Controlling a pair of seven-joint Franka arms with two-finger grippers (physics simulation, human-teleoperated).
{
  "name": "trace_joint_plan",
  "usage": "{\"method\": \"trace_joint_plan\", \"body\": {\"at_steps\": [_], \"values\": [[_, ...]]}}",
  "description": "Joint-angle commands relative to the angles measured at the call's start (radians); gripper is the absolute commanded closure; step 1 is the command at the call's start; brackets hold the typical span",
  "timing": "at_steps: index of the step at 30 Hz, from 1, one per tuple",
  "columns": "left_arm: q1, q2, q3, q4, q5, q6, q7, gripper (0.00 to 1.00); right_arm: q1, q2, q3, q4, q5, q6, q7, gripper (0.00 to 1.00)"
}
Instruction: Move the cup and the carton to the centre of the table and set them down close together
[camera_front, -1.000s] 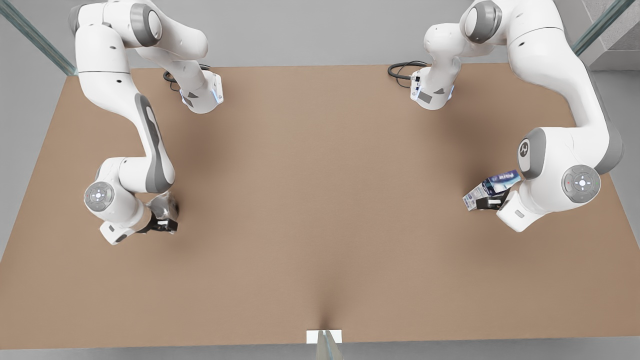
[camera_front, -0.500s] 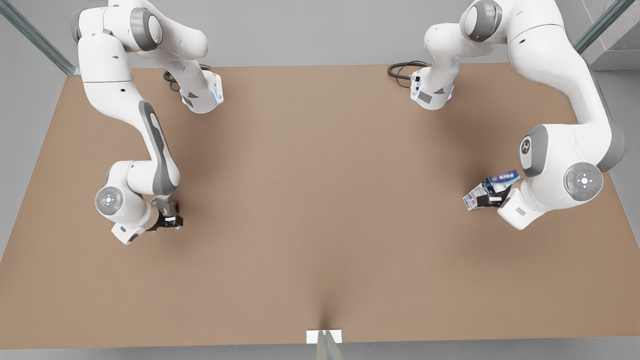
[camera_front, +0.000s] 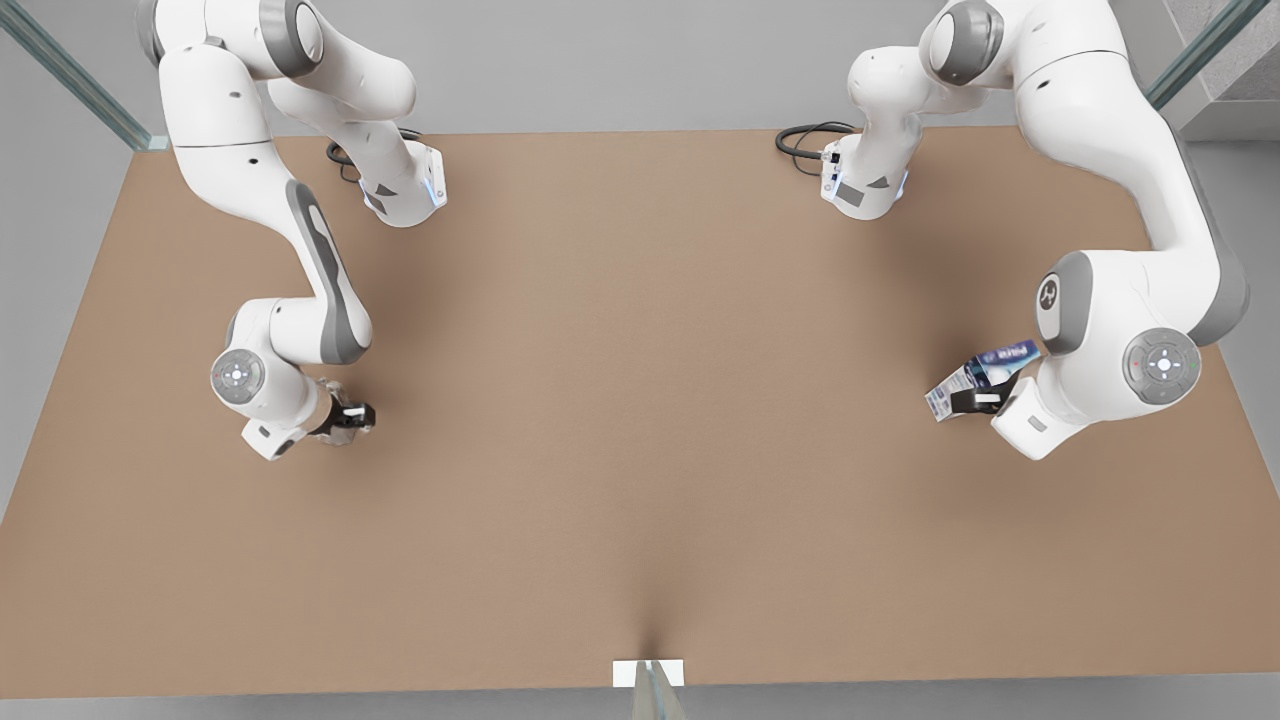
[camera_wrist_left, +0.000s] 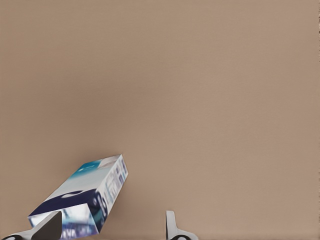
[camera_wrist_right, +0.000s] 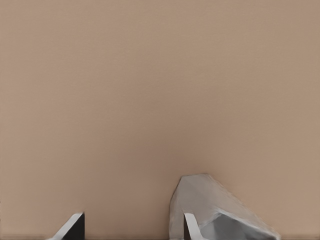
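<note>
The carton (camera_front: 985, 372) lies tilted near the front view's right edge of the table (camera_front: 640, 420), its blue top and white side showing. My left gripper (camera_front: 975, 401) is at it. In the left wrist view the carton (camera_wrist_left: 82, 197) lies against one fingertip (camera_wrist_left: 50, 226), the other fingertip (camera_wrist_left: 172, 227) stands apart from it, and the left gripper (camera_wrist_left: 111, 227) is open. The silvery cup (camera_front: 328, 393) is at the front view's left, mostly hidden behind my right gripper (camera_front: 352, 415). The cup (camera_wrist_right: 220, 215) lies tipped against one fingertip (camera_wrist_right: 190, 226) of the open right gripper (camera_wrist_right: 132, 227).
Both arm bases (camera_front: 405, 195) (camera_front: 865, 190) stand at the table's far edge, each with a black cable (camera_front: 805, 140) beside it. A small white marker (camera_front: 648, 672) sits at the middle of the near edge. Bare brown tabletop stretches between the two arms.
My right arm has swung toward the front view's right and a little farther back, and the cup now shows less behind it. The left gripper and the carton have barely moved.
</note>
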Motion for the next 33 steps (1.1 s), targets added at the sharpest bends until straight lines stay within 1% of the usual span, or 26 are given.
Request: {"method": "trace_joint_plan", "body": {"at_steps": [1,4,10,16,19,20,21,22,23,24,33], "values": [[-0.001,0.000,0.000,0.002,0.000,0.000,0.001,0.00,0.000,-0.007,0.000,0.002,0.000,-0.015,0.002,0.21],[-0.001,-0.006,-0.002,0.003,0.000,-0.002,0.000,0.00,-0.002,-0.040,-0.002,-0.021,0.000,-0.025,-0.002,0.21],[-0.004,-0.003,-0.005,0.005,-0.002,-0.002,-0.006,0.00,-0.006,-0.040,-0.002,-0.072,0.000,-0.015,-0.002,0.21],[-0.009,0.003,-0.005,0.005,-0.002,0.005,-0.003,0.00,-0.011,0.003,-0.002,-0.082,-0.006,0.057,-0.002,0.21],[-0.009,0.005,-0.005,0.005,-0.002,0.006,-0.003,0.00,-0.011,0.010,-0.002,-0.088,-0.006,0.058,-0.002,0.24],[-0.009,0.006,-0.005,0.005,-0.002,0.008,-0.003,0.00,-0.011,0.010,-0.002,-0.088,-0.006,0.055,-0.002,0.29],[-0.009,0.006,-0.005,0.003,-0.002,0.008,-0.002,0.00,-0.011,0.010,-0.002,-0.088,-0.006,0.054,-0.002,0.39],[-0.009,0.006,-0.005,0.003,-0.002,0.008,-0.002,0.00,-0.014,0.010,-0.002,-0.087,-0.006,0.052,0.000,0.60],[-0.009,0.006,-0.005,0.003,-0.002,0.006,-0.002,0.00,-0.014,0.008,-0.002,-0.087,-0.006,0.051,0.000,0.70],[-0.009,0.006,-0.005,0.003,-0.002,0.008,-0.002,0.00,-0.014,0.010,-0.002,-0.087,-0.006,0.052,0.000,0.78],[-0.009,0.011,-0.005,0.003,-0.002,0.006,-0.002,0.00,-0.025,0.002,-0.003,-0.085,-0.006,0.049,-0.003,0.79]]}}
